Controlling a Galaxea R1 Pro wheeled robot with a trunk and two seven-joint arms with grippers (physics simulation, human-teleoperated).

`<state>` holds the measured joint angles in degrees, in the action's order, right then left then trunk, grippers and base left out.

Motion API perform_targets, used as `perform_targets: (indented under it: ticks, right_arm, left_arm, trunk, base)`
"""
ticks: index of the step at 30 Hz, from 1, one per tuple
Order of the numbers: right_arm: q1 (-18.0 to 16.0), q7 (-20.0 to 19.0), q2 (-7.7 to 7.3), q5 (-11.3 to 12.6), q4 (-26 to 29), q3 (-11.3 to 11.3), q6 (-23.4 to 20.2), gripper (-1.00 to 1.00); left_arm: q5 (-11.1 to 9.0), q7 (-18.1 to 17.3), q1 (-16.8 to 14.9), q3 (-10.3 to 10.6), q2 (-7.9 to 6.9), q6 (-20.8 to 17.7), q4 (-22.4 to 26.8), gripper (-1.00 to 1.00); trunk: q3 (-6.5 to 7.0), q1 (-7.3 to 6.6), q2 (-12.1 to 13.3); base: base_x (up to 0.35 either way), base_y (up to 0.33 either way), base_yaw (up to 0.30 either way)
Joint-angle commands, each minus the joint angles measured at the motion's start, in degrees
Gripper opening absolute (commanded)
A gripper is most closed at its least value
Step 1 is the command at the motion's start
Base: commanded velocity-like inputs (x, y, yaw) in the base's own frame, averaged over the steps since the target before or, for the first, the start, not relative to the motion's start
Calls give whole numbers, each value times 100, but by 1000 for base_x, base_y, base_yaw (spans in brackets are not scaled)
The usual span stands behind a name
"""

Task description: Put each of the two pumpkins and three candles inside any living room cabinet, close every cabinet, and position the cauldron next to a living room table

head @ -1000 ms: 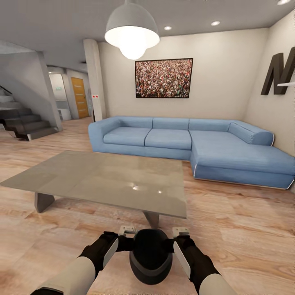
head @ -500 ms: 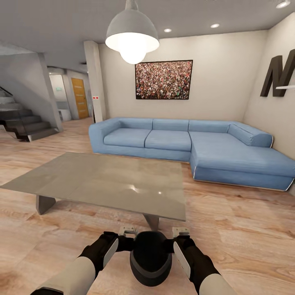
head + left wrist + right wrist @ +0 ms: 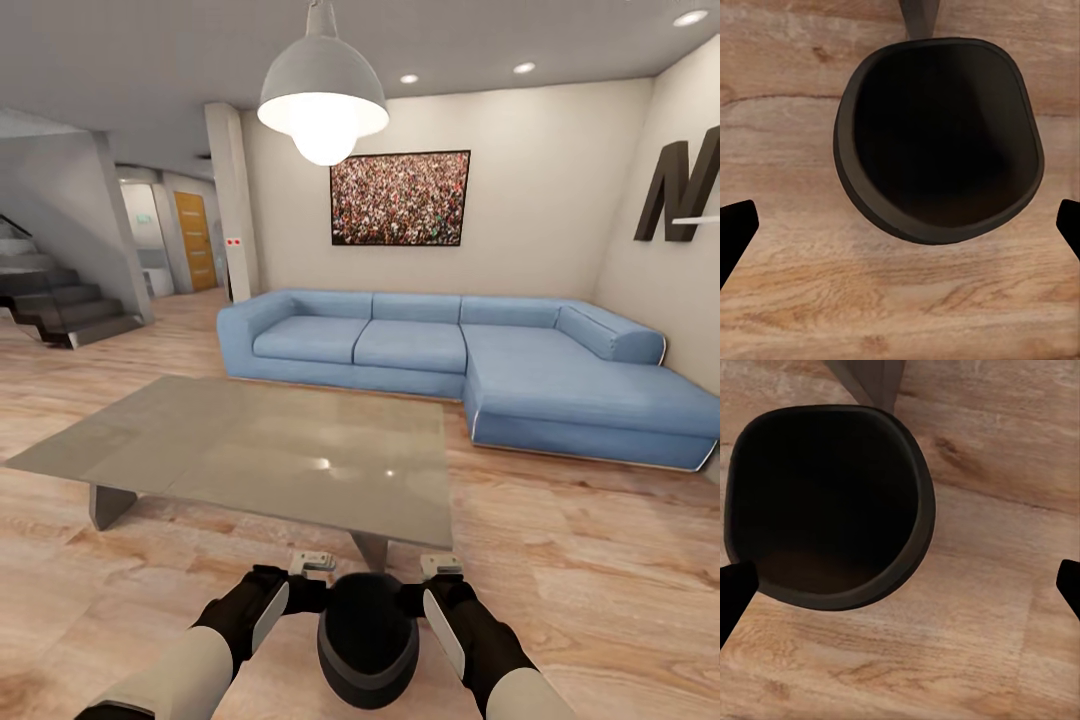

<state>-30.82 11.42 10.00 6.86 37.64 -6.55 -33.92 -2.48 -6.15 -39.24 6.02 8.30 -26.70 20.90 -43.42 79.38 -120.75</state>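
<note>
With the cauldron [image 3: 368, 640] on the floor below both grippers, the robot faces the table [image 3: 260, 455] in the living room. In the head view the left gripper [image 3: 312, 563] hovers above the pot's left flank and the right gripper [image 3: 441, 567] above its right flank; the pot is not held by either. In each wrist view the finger tips stand spread wide at the frame edges with nothing between them, so each gripper is open and pinches nothing. The cauldron's mouth [image 3: 941, 139] faces up, empty, with plank floor [image 3: 982, 607] below it and a grey table leg [image 3: 868, 379] just beyond.

Judgement: the pot is near the table's front edge and already set down.

Risks:
- The pot stands on the floor with no hold on it. Any uneven arm motion or base jolt could let the pot slip and roll.
- Further advance could knock the pot against the leg.
</note>
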Motion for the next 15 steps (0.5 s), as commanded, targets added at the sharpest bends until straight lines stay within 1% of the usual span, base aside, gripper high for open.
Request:
perform_targets:
  ticks: [1,10,12,15]
  right_arm:
    - [-2,51,0,61,7,-13,-18,100]
    - [-2,46,0,61,9,-13,-11,100]
    - [-2,46,0,61,12,-13,-10,100]
    - [-2,45,0,61,14,-15,-10,100]
  left_arm:
    - [-24,0,-2,30,-4,-31,10,100]
    - [-24,0,-2,30,-4,-32,10,100]
    - [-24,0,0,30,-4,-30,10,100]
    - [-24,0,0,30,-4,-29,10,100]
  trunk:
    - [12,-23,39]
    - [174,-221,400]
    - [210,-265,480]
    - [264,-331,600]
  base:
    - [-55,0,0]
    - [-142,0,11]
    - [-54,0,140]
    - [-24,0,221]
